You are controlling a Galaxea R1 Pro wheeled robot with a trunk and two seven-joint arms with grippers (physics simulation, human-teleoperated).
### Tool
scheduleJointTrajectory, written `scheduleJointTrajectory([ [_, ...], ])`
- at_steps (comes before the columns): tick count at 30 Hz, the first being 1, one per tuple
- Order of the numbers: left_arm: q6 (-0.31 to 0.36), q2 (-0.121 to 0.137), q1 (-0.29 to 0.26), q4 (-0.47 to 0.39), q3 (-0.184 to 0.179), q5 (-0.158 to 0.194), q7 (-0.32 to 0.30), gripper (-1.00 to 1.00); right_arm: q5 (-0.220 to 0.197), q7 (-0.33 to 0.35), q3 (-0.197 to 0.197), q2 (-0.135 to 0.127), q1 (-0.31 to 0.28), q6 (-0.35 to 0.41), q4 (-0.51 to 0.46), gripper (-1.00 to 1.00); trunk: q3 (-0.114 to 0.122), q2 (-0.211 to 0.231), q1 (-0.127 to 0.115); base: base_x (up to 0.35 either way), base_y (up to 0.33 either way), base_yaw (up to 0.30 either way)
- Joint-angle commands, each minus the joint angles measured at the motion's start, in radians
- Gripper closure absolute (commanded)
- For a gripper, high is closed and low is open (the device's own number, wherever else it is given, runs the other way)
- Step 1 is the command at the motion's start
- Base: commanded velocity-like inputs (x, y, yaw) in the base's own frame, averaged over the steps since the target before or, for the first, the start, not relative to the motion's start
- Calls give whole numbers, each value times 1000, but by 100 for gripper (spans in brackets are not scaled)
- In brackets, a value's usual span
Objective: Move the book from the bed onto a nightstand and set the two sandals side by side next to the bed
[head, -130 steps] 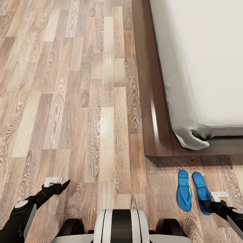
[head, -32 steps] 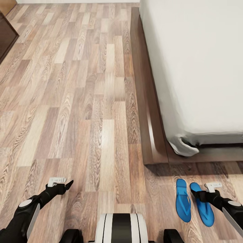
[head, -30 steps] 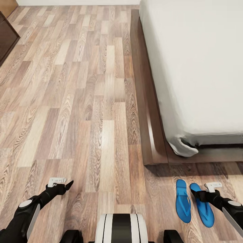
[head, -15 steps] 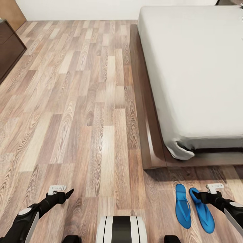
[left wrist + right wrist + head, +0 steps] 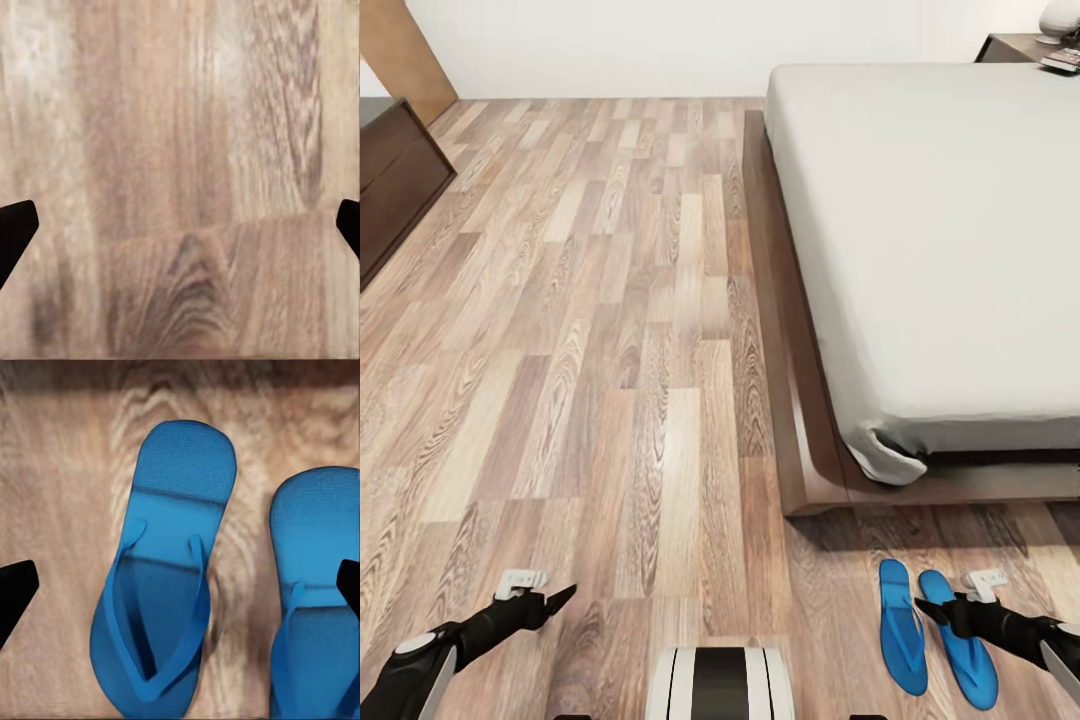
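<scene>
Head view: your two sandals (image 5: 935, 640) lie side by side on the floor (image 5: 610, 350) just off the bed (image 5: 940, 250) corner. R gripper (image 5: 928, 607) hangs over them; L gripper (image 5: 560, 595) over bare planks.
L wrist: fingers (image 5: 15, 232) apart, holding nothing.
R wrist: fingers (image 5: 15, 589) apart over both sandals.
</scene>
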Motion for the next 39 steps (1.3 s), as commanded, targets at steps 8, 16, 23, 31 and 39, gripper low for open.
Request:
scheduleJointTrajectory([
  [8, -4, -1, 0, 85, 4, -11, -127, -100, -59, 210, 4, -4, 0, 8, 71, -100, 30, 2, -4, 0, 0, 0],
  [16, -41, -7, 0, 164, 2, -12, -135, -100, -65, 292, 4, -3, 0, 8, 114, -100, 61, 3, -7, 0, 0, 0],
  [23, -129, -8, 0, 233, 1, -12, -136, -100, -65, 385, 5, -3, 0, 8, 156, -100, 88, 5, -10, 0, 0, 0],
  [31, -136, -9, 0, 240, 0, -12, -137, -100, -64, 381, 6, 0, 0, 7, 165, -100, 119, 7, -14, 0, 0, 0],
  [39, -136, -9, 0, 240, 0, -13, -135, -100, -64, 378, 7, 6, 0, 6, 166, -100, 150, 9, -18, 0, 0, 0],
])
